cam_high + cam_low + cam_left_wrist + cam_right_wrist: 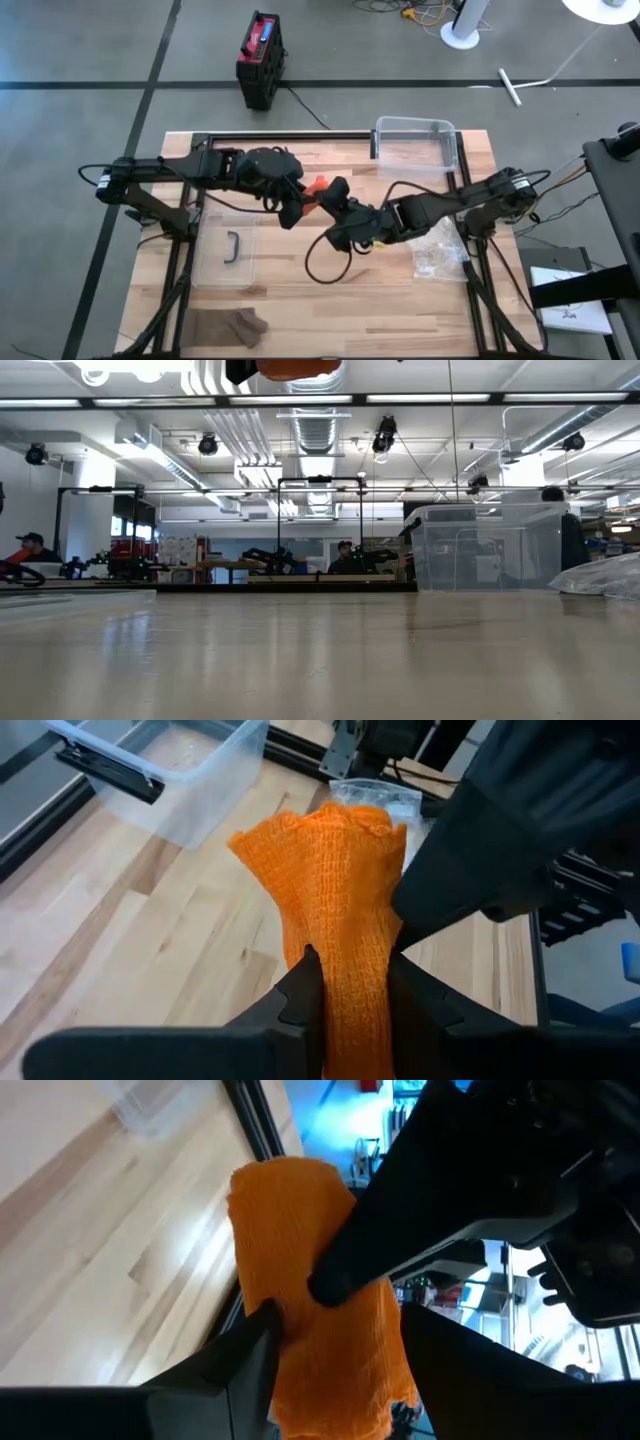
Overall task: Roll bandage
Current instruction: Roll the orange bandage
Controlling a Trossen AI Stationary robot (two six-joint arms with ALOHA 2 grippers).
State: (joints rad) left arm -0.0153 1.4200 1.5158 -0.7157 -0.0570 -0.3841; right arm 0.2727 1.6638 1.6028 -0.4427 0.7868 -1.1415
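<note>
An orange knitted bandage (316, 186) hangs in the air over the table's middle, between my two grippers. My left gripper (350, 975) comes from the table's left and is shut on it. Beyond those fingers the bandage (325, 870) flares out wide. My right gripper (335, 1335) comes from the table's right and stands open, one finger on either side of the bandage's thick rolled part (300, 1250). In the low view only the bandage's underside (296, 368) shows, at the top edge. My left gripper pinches the bandage's gathered, narrow part (352, 1005) between its two fingers. The fingers slant downward from the table's left. The bandage is lifted clear of the table and widens past the fingertips. My right gripper has the bandage filling the gap between its fingers (250, 1350); whether they touch it I cannot tell.
A clear bin (415, 145) stands at the far right. A clear lid with a dark handle (228, 250) lies near left, a plastic bag (440, 250) near right, and a brown cloth (228, 325) at the near edge. A black cable (325, 268) loops below the right arm.
</note>
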